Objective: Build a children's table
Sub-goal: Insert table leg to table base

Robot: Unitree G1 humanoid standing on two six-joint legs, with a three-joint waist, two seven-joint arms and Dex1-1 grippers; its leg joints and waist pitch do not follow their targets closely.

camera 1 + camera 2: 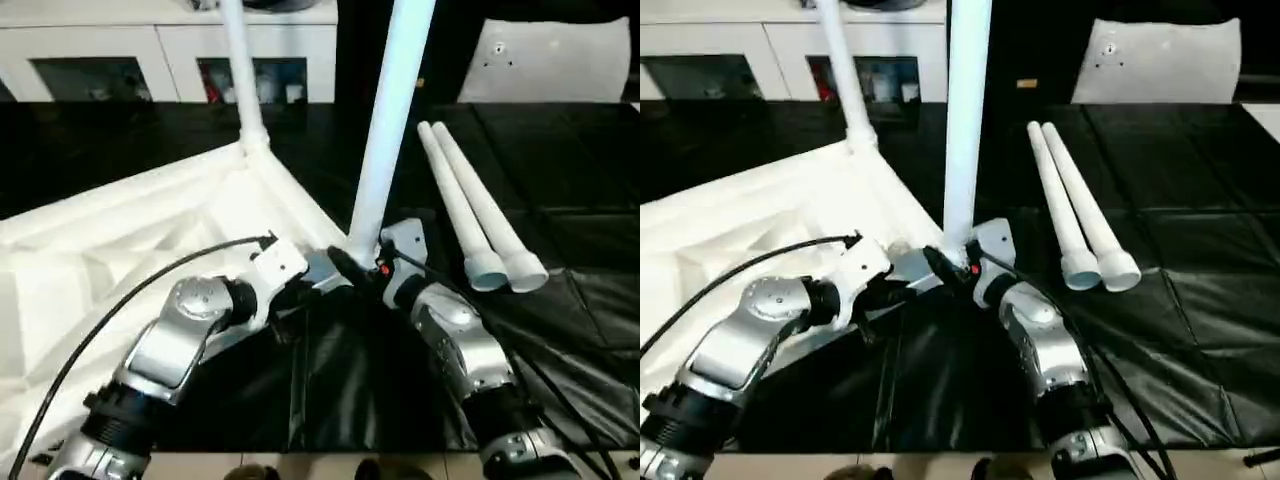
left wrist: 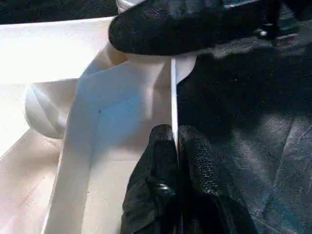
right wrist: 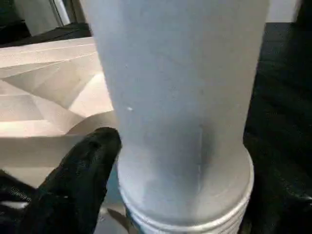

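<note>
The white tabletop lies upside down on the left, ribbed underside up. One white leg stands upright in its far corner socket. A second leg stands at the near right corner, leaning slightly. My right gripper is shut on that leg's base; in the right wrist view one black finger presses beside the leg's threaded end. My left gripper is shut on the tabletop's thin edge wall, just left of that corner. Two more legs lie side by side on the right.
The black-covered work table extends to the right and front. A white glass-door cabinet stands behind, and a white panel leans at the back right. A black cable loops over my left forearm.
</note>
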